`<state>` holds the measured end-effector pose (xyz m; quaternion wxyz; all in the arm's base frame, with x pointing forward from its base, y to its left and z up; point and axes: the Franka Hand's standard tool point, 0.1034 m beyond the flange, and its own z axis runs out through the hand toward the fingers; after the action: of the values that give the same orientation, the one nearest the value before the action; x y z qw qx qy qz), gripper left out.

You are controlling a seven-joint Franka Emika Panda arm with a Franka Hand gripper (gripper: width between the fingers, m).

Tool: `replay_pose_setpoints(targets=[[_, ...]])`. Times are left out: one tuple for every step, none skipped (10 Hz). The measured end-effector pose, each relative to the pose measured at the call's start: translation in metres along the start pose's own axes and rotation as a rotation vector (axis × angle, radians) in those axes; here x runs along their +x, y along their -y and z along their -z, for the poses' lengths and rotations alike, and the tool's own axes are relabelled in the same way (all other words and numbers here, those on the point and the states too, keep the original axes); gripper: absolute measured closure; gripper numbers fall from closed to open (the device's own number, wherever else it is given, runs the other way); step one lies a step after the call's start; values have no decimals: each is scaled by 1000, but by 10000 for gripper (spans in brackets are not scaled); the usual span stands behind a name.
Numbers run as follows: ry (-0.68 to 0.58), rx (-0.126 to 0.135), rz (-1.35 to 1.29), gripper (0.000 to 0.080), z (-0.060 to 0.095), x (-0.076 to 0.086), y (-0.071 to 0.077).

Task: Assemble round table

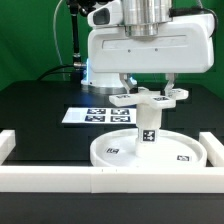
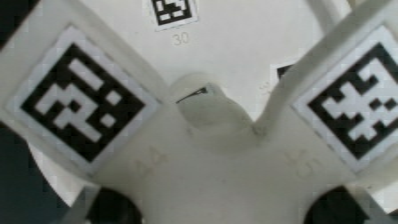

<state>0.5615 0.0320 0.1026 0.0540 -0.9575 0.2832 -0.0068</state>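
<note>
The large round disc [image 1: 120, 152] lies flat on the black table. The short cylindrical leg [image 1: 148, 126] stands upright at its middle. The flat cross-shaped foot piece [image 1: 150, 98] sits on top of the leg. My gripper [image 1: 148, 88] is straight above and shut on the foot piece, one finger on each side. In the wrist view the foot piece [image 2: 205, 150] fills the picture with two tagged arms. The dark fingertips [image 2: 111, 205] press its sides around my gripper [image 2: 228, 208]. The disc [image 2: 231, 30] shows beyond it. The leg is hidden there.
The marker board [image 1: 92, 115] lies flat behind the disc toward the exterior view's left. The white straight-walled rim [image 1: 100, 180] runs along the front, with raised ends at both sides. A green backdrop and a cable stand behind the arm.
</note>
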Motion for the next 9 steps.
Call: replay_pose_setpoints(targets=[[-3, 11, -116, 357, 0, 0, 1], [-6, 13, -198, 357, -1, -2, 4], [-6, 15, -264, 357, -1, -3, 5], [-5, 19, -358, 357, -1, -3, 5], [-9, 26, -442, 357, -1, -3, 4], [-15, 42, -534, 357, -1, -3, 4], [-23, 60, -650, 357, -1, -4, 4], [-26, 68, -707, 357, -1, -4, 4], [-24, 68, -741, 357, -1, -4, 4]])
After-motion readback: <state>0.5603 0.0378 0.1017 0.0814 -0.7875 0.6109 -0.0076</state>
